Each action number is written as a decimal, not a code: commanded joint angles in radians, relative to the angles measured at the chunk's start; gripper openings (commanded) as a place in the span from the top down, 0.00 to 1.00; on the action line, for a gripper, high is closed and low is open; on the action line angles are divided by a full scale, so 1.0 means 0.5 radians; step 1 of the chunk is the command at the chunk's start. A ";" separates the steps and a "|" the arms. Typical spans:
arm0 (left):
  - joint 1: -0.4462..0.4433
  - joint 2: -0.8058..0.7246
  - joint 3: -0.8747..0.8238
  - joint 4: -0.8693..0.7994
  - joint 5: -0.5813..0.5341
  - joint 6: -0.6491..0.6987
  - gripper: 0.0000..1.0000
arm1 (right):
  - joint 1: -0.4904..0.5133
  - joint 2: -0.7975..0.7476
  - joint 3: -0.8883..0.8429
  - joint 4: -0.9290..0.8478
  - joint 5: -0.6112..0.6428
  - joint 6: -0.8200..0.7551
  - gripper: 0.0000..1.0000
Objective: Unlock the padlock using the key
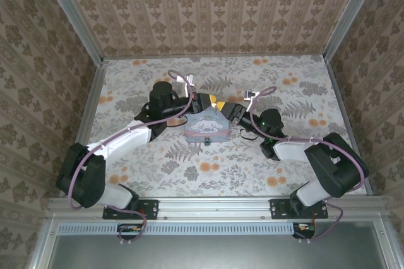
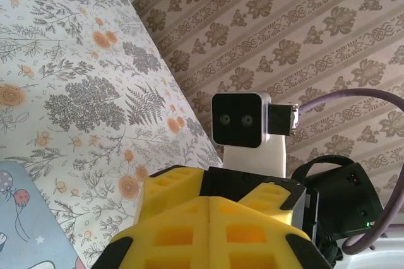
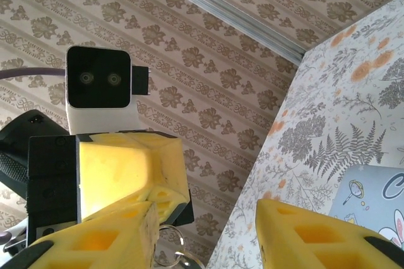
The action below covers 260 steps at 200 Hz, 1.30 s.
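Observation:
The tiny dark padlock (image 1: 207,143) hangs at the near edge of the pastel cartoon tin (image 1: 207,127). Both grippers meet tip to tip above the tin's far side. My left gripper (image 1: 211,100) (image 2: 210,201) is shut, its yellow pads pressed together. In the right wrist view a silvery key ring (image 3: 169,244) hangs just under the left gripper's fingers (image 3: 126,168); the key's blade is hidden. My right gripper (image 1: 226,110) (image 3: 205,213) is half open, facing the left one, with nothing between its pads. Its fingers (image 2: 169,187) show behind the left tips.
The tin's corner shows in both wrist views (image 2: 25,218) (image 3: 372,199). The floral table (image 1: 284,86) is walled by patterned panels (image 1: 208,4) at the back and sides. Purple cables (image 1: 180,79) loop off both wrists.

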 commanded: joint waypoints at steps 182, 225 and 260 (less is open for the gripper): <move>-0.037 0.019 0.020 0.112 0.001 0.028 1.00 | 0.085 -0.004 0.130 0.117 -0.076 0.020 0.75; -0.039 0.025 0.013 0.117 -0.015 0.022 1.00 | 0.085 0.008 0.122 0.112 -0.069 0.024 0.84; -0.039 0.025 0.013 0.126 -0.021 0.019 1.00 | 0.088 0.012 0.107 0.113 -0.067 0.024 0.85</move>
